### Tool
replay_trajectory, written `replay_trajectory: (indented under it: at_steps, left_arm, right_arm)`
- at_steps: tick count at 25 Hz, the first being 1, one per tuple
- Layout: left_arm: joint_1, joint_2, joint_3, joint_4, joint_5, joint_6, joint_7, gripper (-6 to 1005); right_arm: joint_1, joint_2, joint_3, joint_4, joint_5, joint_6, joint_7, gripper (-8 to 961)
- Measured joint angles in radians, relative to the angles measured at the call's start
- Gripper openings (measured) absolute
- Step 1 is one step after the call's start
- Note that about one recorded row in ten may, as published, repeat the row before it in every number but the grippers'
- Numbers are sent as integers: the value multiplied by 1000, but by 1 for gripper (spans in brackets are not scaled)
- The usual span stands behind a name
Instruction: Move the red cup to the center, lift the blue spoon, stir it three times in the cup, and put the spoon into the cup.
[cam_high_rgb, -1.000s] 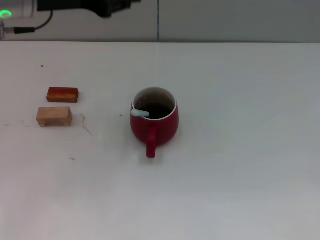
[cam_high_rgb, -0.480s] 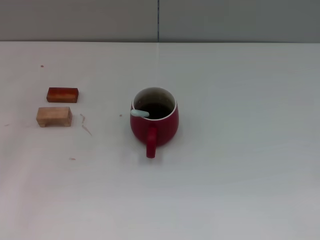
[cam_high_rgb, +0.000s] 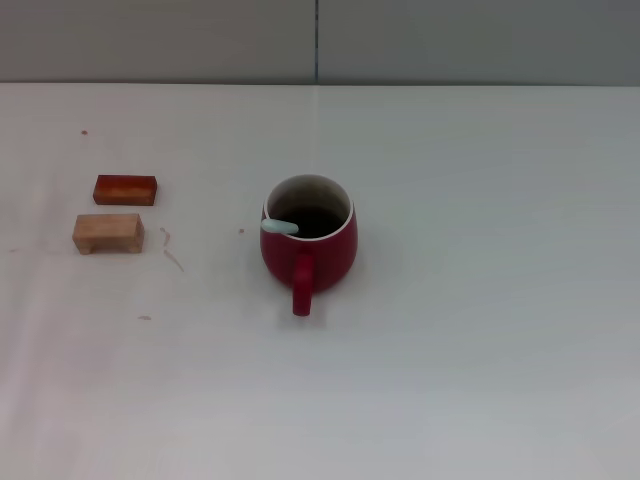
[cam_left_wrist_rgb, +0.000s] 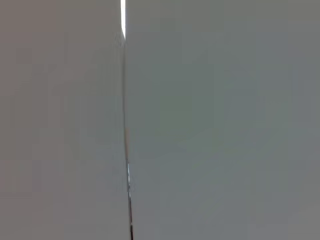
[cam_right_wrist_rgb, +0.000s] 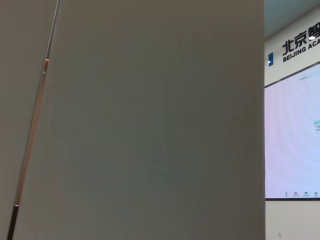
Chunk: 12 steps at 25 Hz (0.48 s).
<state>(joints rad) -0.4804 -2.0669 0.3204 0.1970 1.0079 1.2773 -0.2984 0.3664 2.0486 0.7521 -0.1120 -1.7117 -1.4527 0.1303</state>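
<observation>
The red cup (cam_high_rgb: 309, 245) stands upright near the middle of the white table (cam_high_rgb: 480, 300) in the head view, its handle pointing toward the front edge. The blue spoon (cam_high_rgb: 280, 227) rests inside the cup, its pale blue handle end leaning on the left side of the rim; the bowl is hidden in the dark interior. Neither gripper shows in any view. Both wrist views face grey wall panels, the right one also showing a screen and a sign.
Two small wooden blocks lie at the left: a reddish-brown block (cam_high_rgb: 125, 189) and, just in front of it, a light tan block (cam_high_rgb: 108, 232). A grey wall runs behind the table's far edge.
One second ago a dark arm part showed at the top left of the head view; it has withdrawn out of the picture. Cup, spoon and blocks have not moved.
</observation>
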Motion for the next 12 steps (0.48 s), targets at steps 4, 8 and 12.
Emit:
replay_trajectory:
  at_steps: [4,8,12]
  left_arm:
    - [-10,-2,-33,-119,-21,-23,252,291]
    - [-13,-2,-77,-183,-32,-48,335,291]
    - [-16,-1,-98,-187,-34,-80,286,291]
  right_arm:
    - [0,2,20,0,0,11,0,574]
    - [-1,3,30,0,0,23,-1,574]
    - [3,5,55,4,0,34,-1,574]
